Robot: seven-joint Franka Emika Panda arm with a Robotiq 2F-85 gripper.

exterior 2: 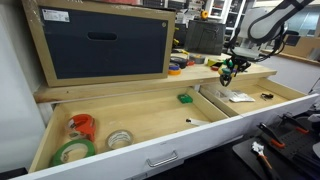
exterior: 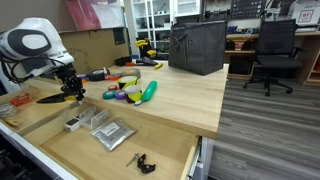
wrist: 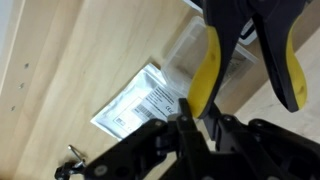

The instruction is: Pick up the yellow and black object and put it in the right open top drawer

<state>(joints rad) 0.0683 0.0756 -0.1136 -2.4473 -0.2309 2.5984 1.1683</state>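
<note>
My gripper (exterior: 71, 87) is shut on the yellow and black object (exterior: 77, 94), a slim clamp with yellow handles, and holds it in the air above the right open top drawer (exterior: 172, 146). In an exterior view the gripper (exterior 2: 232, 68) hangs over the far end of that drawer (exterior 2: 287, 92). In the wrist view the gripper's fingers (wrist: 196, 128) pinch the clamp's yellow handle (wrist: 205, 68); its black and yellow arms fill the top of the picture. The drawer's pale bottom (wrist: 60, 60) lies below.
In the drawer lie a plastic bag (exterior: 110, 132), a small box (exterior: 75, 124) and a small black clip (exterior: 143, 160). Rolls of tape (exterior: 130, 92), a black bin (exterior: 195, 45) and a bulkier yellow-black tool (exterior: 148, 47) sit on the tabletop. The neighbouring drawer holds tape rolls (exterior 2: 75, 150).
</note>
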